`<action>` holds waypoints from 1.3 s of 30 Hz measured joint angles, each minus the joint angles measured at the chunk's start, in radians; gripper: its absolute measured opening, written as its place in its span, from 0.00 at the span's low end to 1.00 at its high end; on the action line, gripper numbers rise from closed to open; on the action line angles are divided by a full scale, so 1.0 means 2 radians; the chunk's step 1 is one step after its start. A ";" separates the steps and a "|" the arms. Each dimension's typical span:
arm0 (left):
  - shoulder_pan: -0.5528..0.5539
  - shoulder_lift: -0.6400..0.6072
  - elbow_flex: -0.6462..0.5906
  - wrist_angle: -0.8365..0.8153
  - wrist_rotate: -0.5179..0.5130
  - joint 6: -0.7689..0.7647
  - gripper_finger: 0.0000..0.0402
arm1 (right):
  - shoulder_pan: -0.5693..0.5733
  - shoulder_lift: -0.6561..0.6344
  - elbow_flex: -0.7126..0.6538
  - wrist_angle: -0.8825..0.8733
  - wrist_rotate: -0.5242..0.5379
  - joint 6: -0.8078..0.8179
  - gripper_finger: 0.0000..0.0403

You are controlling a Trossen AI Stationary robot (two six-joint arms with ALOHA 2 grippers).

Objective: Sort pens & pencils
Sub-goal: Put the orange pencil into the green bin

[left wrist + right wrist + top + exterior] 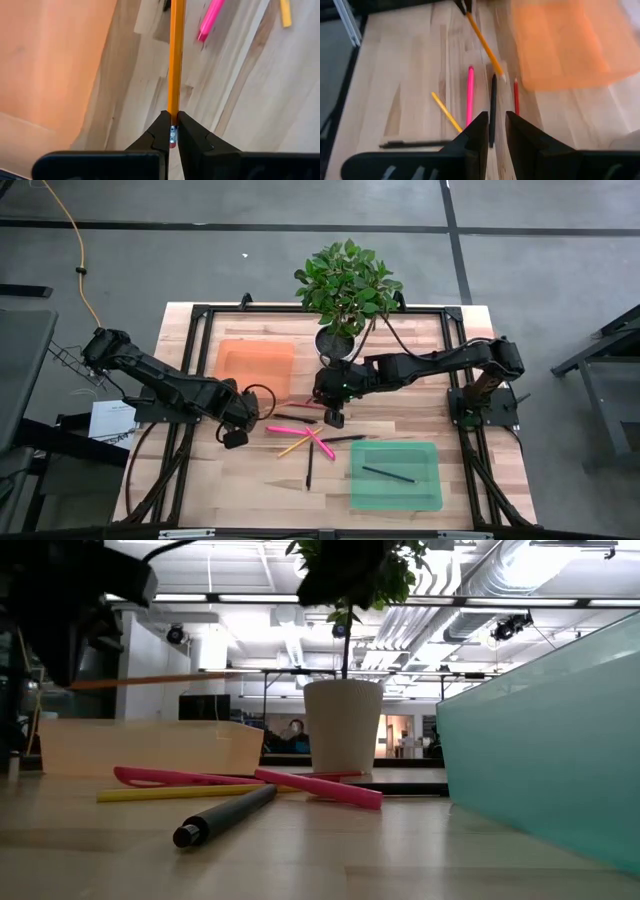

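Carrying orange pencil (175,60) | left gripper (173,131) fingers pinched on eraser end, light, stiff, may pivot | right gripper (496,131) fingers part-open, empty, over dark pen (493,107)

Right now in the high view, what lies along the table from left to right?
Left claw shut on an orange pencil → orange tray → right claw → green tray holding a dark pen.

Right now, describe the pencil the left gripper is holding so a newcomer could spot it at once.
Start at the orange tray on the wooden table. Just off its near edge, the left gripper is shut on an orange pencil by its eraser end. It is the only stick lifted off the table; the pink pens lie flat.
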 joint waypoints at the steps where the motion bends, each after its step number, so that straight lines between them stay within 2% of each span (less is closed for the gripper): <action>1: 0.000 0.000 0.003 0.000 -0.001 0.001 0.03 | 0.000 -0.004 0.003 -0.002 0.002 0.000 0.14; 9: 0.000 -0.007 0.026 0.002 -0.025 0.015 0.03 | 0.000 -0.065 0.017 -0.008 0.023 0.000 0.14; 18: 0.000 -0.048 0.096 0.017 -0.128 0.051 0.03 | 0.000 -0.145 0.018 -0.015 0.058 0.004 0.14; 24: 0.000 -0.067 0.140 0.108 -0.186 0.113 0.03 | 0.011 -0.169 0.018 0.012 0.078 0.000 0.14; 34: 0.000 -0.068 0.161 0.225 -0.210 0.200 0.03 | 0.028 -0.169 0.018 0.064 0.082 -0.013 0.14; 39: 0.000 -0.068 0.161 0.272 -0.222 0.223 0.03 | 0.029 -0.169 0.018 0.104 0.057 -0.022 0.14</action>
